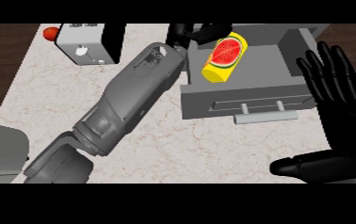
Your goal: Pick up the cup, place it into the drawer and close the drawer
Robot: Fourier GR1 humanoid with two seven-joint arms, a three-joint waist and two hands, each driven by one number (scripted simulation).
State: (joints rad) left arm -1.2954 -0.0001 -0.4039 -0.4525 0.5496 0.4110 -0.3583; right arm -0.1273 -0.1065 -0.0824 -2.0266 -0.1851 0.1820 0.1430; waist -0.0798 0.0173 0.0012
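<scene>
Placing step: the left hand [189,32], fingers curled at the yellow watermelon-print cup [224,58], holds it over the open drawer [292,63]; next comes release, while the right hand [327,84] rests with spread fingers.

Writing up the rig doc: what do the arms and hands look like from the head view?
Two black hands with long, slim fingers. The left hand sits on a bulky grey forearm of smooth shell panels with a recessed panel near the wrist. The right hand shows palm and thumb; no cables or markings visible.

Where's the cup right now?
Head view, upper middle: the yellow watermelon-print cup lies tilted over the open grey drawer, just right of the left hand.
</scene>
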